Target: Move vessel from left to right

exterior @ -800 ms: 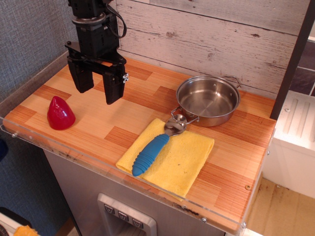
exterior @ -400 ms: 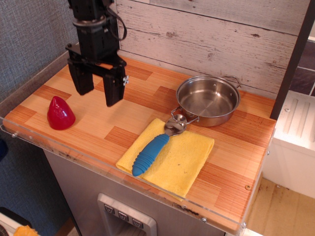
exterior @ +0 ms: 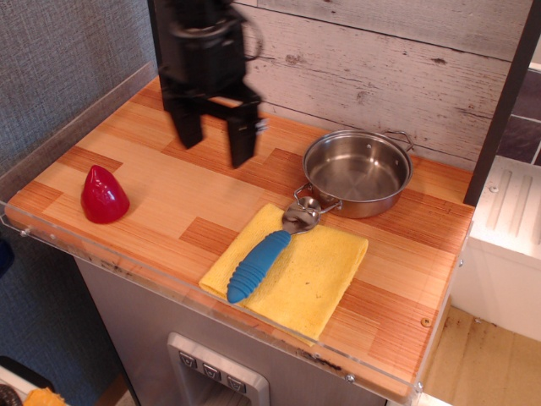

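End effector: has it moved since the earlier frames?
Yes. The end effector, open and empty, has shifted right along the back of the counter, away from the red cone toy and toward the steel pot, which has not moved.

1. One steel pot (exterior: 357, 172), shallow, with two wire loop handles
2. One blue-handled spoon (exterior: 267, 254)
3. One yellow cloth (exterior: 313, 283)
4. One red cone toy (exterior: 103, 194)
5. One black gripper (exterior: 215, 142) with two fingers

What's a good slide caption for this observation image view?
Open claw above the wooden counter, left of the steel pot.
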Robot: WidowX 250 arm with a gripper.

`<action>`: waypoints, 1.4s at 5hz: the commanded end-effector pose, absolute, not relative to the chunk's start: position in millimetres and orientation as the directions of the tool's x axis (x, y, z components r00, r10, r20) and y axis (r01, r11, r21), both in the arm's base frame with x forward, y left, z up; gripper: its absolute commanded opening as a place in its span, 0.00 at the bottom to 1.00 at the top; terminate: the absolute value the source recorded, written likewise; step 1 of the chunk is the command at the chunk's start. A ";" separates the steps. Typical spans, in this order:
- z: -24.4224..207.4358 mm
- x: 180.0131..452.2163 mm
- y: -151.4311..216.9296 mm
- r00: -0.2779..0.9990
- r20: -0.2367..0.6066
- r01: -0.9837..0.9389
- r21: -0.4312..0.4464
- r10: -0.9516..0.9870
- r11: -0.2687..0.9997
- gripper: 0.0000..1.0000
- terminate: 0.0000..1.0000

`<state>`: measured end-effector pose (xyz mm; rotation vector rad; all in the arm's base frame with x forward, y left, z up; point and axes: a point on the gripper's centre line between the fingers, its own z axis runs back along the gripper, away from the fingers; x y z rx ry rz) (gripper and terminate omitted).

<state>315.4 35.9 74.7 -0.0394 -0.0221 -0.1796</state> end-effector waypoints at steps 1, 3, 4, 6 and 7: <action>89.9 357.8 12.1 0.982 0.114 0.158 -0.041 -0.153 0.987 1.00 0.00; 59.2 373.7 0.3 0.986 0.072 0.154 -0.031 -0.152 0.988 1.00 0.00; 47.8 379.4 -8.5 0.985 0.072 0.160 -0.012 -0.158 0.987 1.00 0.00; 31.3 387.7 -26.6 0.980 0.080 0.182 0.035 -0.184 0.983 1.00 0.00; 23.5 388.5 -28.6 0.980 0.075 0.184 0.035 -0.186 0.982 0.00 0.00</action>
